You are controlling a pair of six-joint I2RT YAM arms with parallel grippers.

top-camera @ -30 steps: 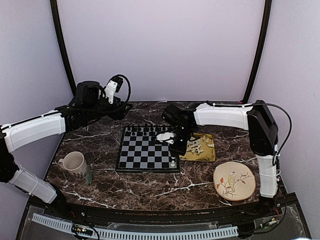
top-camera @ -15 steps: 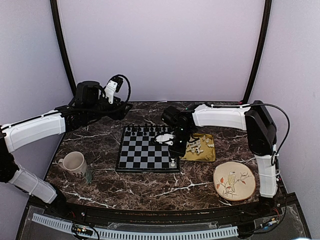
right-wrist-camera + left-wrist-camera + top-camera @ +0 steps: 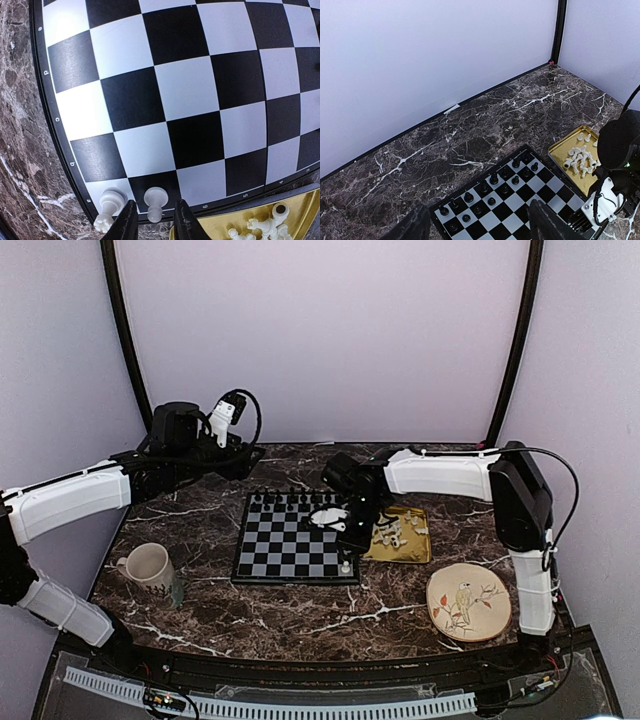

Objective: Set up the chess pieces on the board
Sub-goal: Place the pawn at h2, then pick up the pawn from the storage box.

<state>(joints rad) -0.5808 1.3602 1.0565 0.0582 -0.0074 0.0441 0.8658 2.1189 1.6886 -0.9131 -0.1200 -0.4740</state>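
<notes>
The marble table [image 3: 300,615] carried the chessboard [image 3: 290,540] at its centre. A gold tray [image 3: 400,554] lay just beside the board's right edge.

The left gripper [image 3: 479,207] hung high over the far left of the table, well apart from the board. Its fingers stood wide apart with nothing between them.

The right gripper [image 3: 156,210] was low over the board's near right corner. Its fingers stood a little apart on either side of one white chessman and appeared clear of it, so the piece was judged not to be gripped.

The black chessmen [image 3: 492,187] occupied the two far ranks of the board.

The white chessmen in the tray [image 3: 395,530] lay in a loose heap, most of them on their sides.

Two white chessmen stood upright at the near right corner:
- the corner piece [image 3: 111,204], on the corner square;
- the neighbouring piece [image 3: 155,200], on the square directly in front of it, between the right fingers.

Judgement: the white side was barely begun. Two pieces were placed. The rest of the near rank and the rest of the rank next to it were bare, and most of the white set remained in the tray.
</notes>
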